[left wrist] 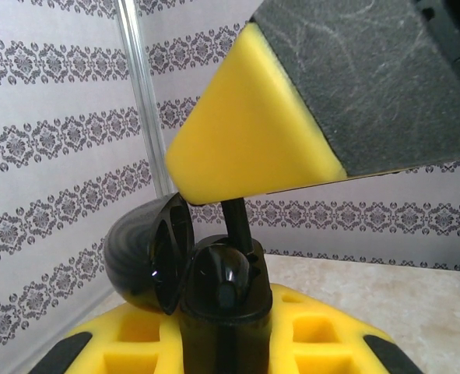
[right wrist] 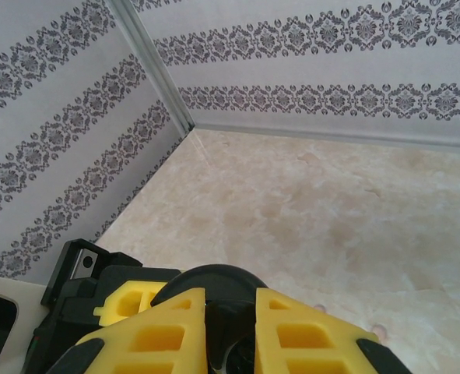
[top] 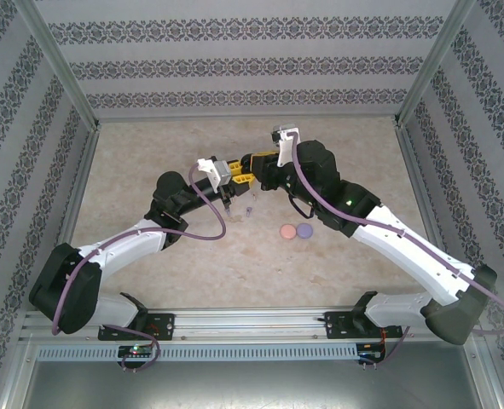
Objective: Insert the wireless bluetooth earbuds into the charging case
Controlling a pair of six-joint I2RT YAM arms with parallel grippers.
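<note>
Where the two arms are bolted at the near edge of the desk (top: 234,277), they reach forward and inward until their wrists meet over the middle of the surface. Just ahead of the right forearm lie a pink disc (top: 287,231) and a purple disc (top: 304,229), side by side and touching. A little farther on, under the meeting wrists, two loose earbuds (top: 247,210) rest on the desk, too small to make out their colours with any certainty.

Above them the left pincer (top: 227,181) is clamped tight on the black charging case (left wrist: 222,292), which stands upright between its yellow fingers (left wrist: 128,343) with the lid (left wrist: 144,261) swung open to the left. From the case's open top a black earbud (left wrist: 236,222) rises, stem upward. The stem runs up under the yellow fingertip (left wrist: 245,132) of the right pincer (top: 250,166). From the right wrist, that pincer's two fingers stand nearly together with only a narrow slot between them, something dark nipped in it, and the round black case visible just beyond their tips. The earbud's lower end is inside the case's mouth; how deep it sits I cannot tell.

Beyond the pincers the desk runs bare to the patterned back wall (top: 252,68).
</note>
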